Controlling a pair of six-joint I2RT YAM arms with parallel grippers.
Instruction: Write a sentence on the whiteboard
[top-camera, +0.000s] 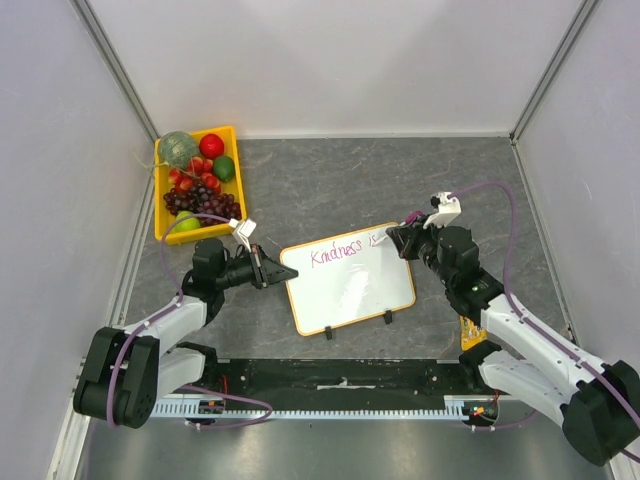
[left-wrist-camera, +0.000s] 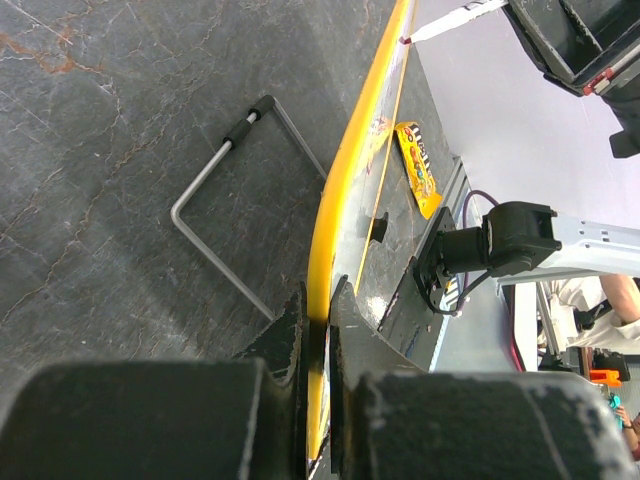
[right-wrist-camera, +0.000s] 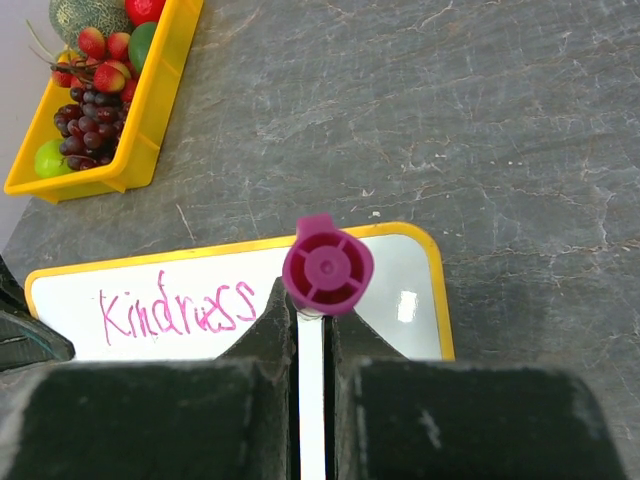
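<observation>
The whiteboard (top-camera: 350, 290), white with a yellow-orange frame, lies tilted in the middle of the table. Pink handwriting on it reads "Kindness is" (top-camera: 335, 252) along its far edge, and it also shows in the right wrist view (right-wrist-camera: 180, 310). My left gripper (top-camera: 285, 273) is shut on the board's left edge, seen as a yellow rim (left-wrist-camera: 345, 190) between my left gripper's jaws (left-wrist-camera: 318, 310). My right gripper (top-camera: 393, 237) is shut on a white marker with a pink end cap (right-wrist-camera: 328, 265). The marker's tip is at the board just right of the words.
A yellow tray (top-camera: 157, 200) of fruit stands at the far left. A bent metal wire stand (left-wrist-camera: 220, 200) shows under the board. A yellow candy packet (top-camera: 470, 335) lies near the right arm's base. Grey walls close in both sides.
</observation>
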